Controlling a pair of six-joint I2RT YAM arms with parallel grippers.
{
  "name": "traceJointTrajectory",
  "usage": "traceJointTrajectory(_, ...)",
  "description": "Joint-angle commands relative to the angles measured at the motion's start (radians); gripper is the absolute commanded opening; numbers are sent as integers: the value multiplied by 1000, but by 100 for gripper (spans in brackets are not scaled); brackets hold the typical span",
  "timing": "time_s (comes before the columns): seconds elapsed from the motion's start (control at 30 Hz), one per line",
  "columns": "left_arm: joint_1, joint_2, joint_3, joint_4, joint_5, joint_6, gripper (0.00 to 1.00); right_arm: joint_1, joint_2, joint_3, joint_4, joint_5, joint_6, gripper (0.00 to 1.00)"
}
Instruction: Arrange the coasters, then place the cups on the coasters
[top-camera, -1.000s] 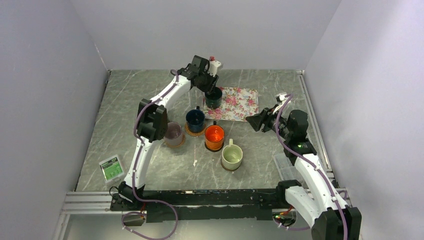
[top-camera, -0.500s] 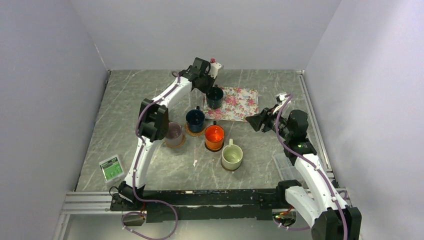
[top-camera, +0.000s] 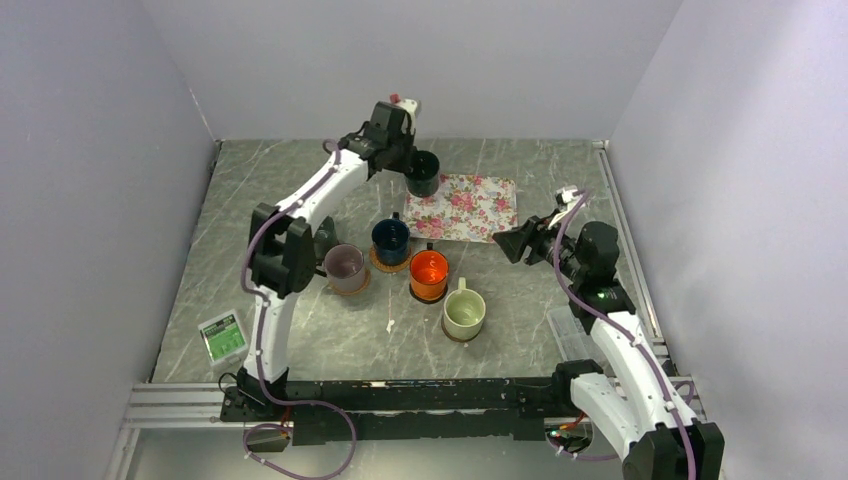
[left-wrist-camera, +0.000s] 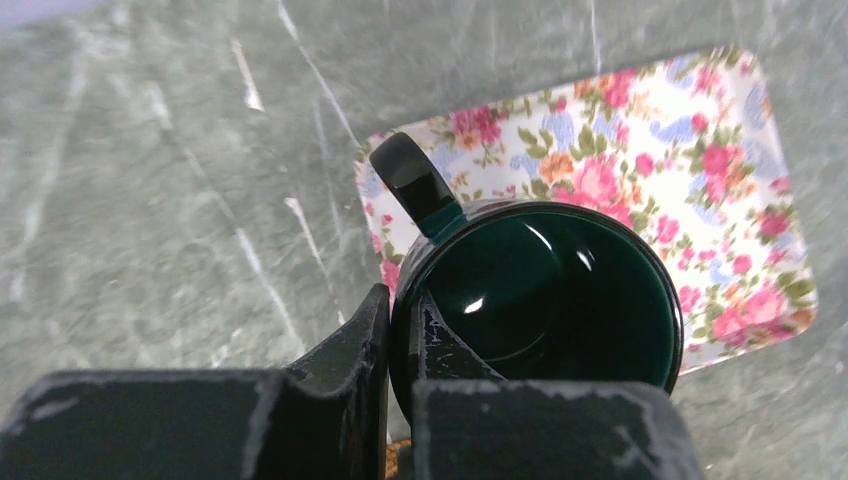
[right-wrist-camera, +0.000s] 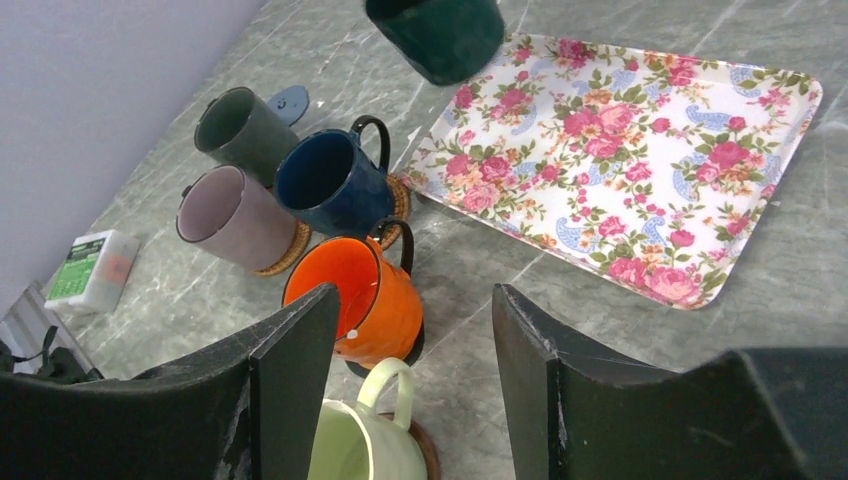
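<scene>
My left gripper (left-wrist-camera: 400, 310) is shut on the rim of the dark green cup (left-wrist-camera: 560, 290), one finger inside and one outside. It holds the cup (top-camera: 421, 172) above the back-left corner of the floral mat (top-camera: 470, 208). On coasters stand the navy cup (right-wrist-camera: 330, 185), mauve cup (right-wrist-camera: 232, 218), orange cup (right-wrist-camera: 365, 295) and cream cup (right-wrist-camera: 355, 450). The dark grey cup (right-wrist-camera: 243, 125) stands next to a grey-blue coaster (right-wrist-camera: 290, 100). My right gripper (right-wrist-camera: 415, 300) hangs open and empty, right of the cups.
A small green-and-white box (top-camera: 222, 335) lies near the front left edge. A clear plastic container (top-camera: 570, 335) sits by the right arm. Grey walls close in the table on three sides.
My left gripper shut on the dark green cup's rim, then lifted it off the mat, back and to the left. The right arm has hardly moved.
</scene>
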Motion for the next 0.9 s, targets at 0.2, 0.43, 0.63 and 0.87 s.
traceJointTrajectory(0.2,78,-387,-216,50,-217,-233,3,-3,-65,18,-11,71,-6,65)
traceJointTrajectory(0.43,212,-577,-424,51,-258,-300,3,-4,-57,20,3,43,13,66)
traceJointTrajectory(0.63,335,-619,-482,44,-262,-316,3,-4,-54,19,10,29,25,66)
traceJointTrajectory(0.87,428,-571,-480,-41,-304,-381,3,-4,-53,21,5,17,30,66)
